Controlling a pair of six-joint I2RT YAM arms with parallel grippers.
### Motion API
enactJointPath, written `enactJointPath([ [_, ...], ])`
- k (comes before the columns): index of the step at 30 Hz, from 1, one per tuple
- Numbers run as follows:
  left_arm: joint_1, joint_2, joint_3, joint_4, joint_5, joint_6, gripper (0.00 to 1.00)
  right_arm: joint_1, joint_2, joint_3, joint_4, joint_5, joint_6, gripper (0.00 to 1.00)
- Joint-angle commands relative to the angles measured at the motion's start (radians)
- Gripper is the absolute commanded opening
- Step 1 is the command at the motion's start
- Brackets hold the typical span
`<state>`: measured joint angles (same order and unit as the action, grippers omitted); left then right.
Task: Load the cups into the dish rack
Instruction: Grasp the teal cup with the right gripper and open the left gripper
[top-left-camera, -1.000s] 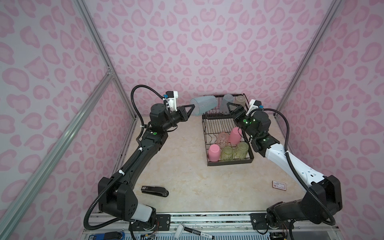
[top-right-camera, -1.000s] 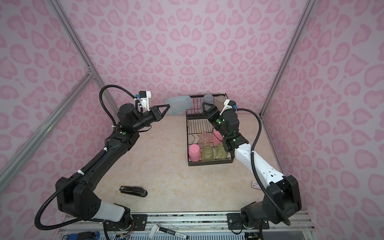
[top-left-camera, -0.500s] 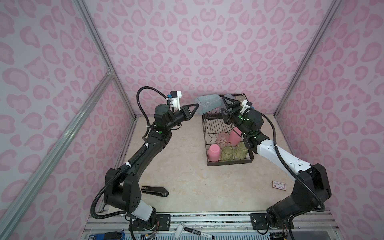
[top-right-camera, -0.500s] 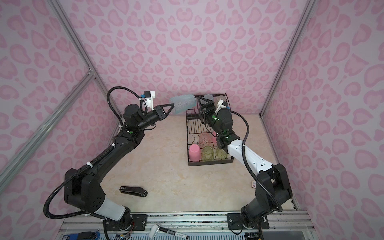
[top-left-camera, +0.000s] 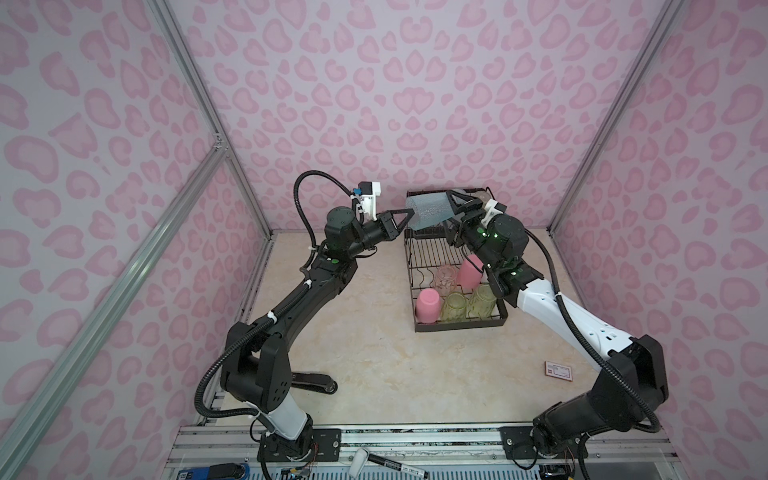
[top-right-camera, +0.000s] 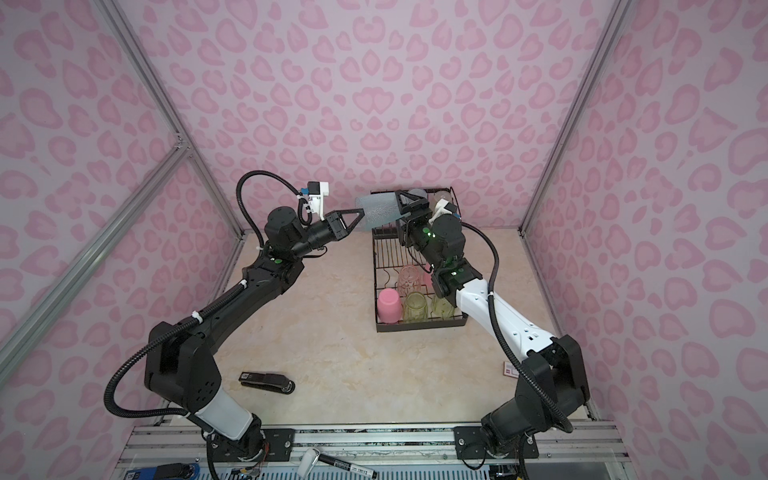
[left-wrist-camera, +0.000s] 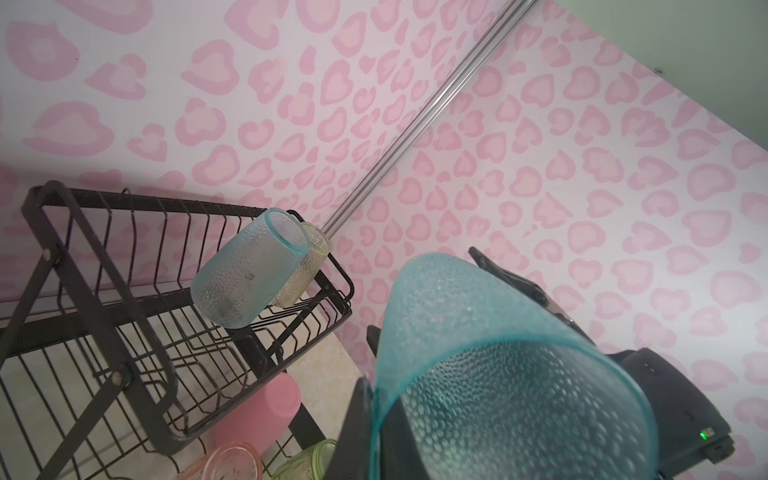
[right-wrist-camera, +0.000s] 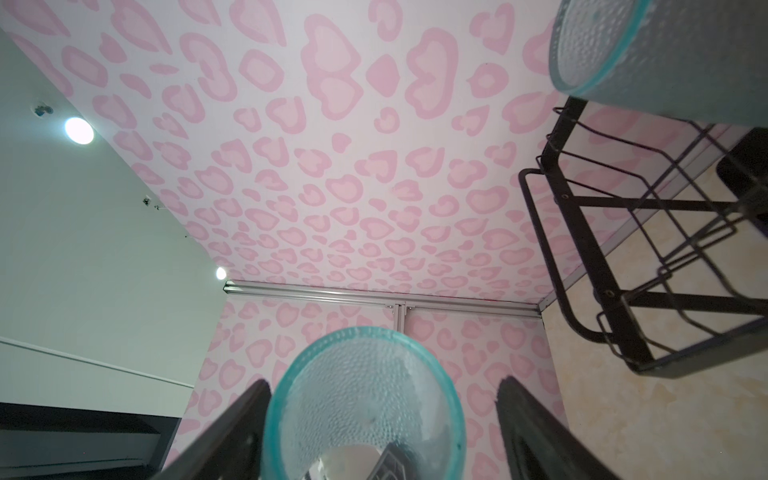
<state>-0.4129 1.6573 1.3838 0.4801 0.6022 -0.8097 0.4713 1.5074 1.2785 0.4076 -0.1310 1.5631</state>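
Count seven cups in the rack below and just beyond the left gripper, itself pinching the last teal cup, right gripper gaping around it, not yet loaded.

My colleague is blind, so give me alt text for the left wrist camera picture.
A bumpy translucent teal cup fills the foreground, its rim pinched by the left gripper. Behind it a second teal cup rests tilted on the upper tier of the black wire dish rack, with a pink cup below.
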Motion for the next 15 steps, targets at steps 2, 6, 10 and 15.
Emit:
enactJointPath([
  [2, -0.012, 0.024, 0.028, 0.074, 0.007, 0.004, 0.03, 0.003, -0.016, 0.018, -0.088, 0.038, 0.013, 0.81],
  [6, -0.021, 0.041, 0.035, 0.090, 0.014, 0.000, 0.03, 0.002, -0.019, 0.053, -0.169, 0.047, 0.030, 0.80],
  [10, -0.033, 0.065, 0.047, 0.099, 0.025, -0.003, 0.03, 0.002, 0.000, 0.080, -0.200, 0.027, 0.055, 0.75],
  [15, -0.046, 0.086, 0.055, 0.105, 0.033, -0.004, 0.03, 0.004, 0.011, 0.081, -0.179, 0.018, 0.060, 0.66],
])
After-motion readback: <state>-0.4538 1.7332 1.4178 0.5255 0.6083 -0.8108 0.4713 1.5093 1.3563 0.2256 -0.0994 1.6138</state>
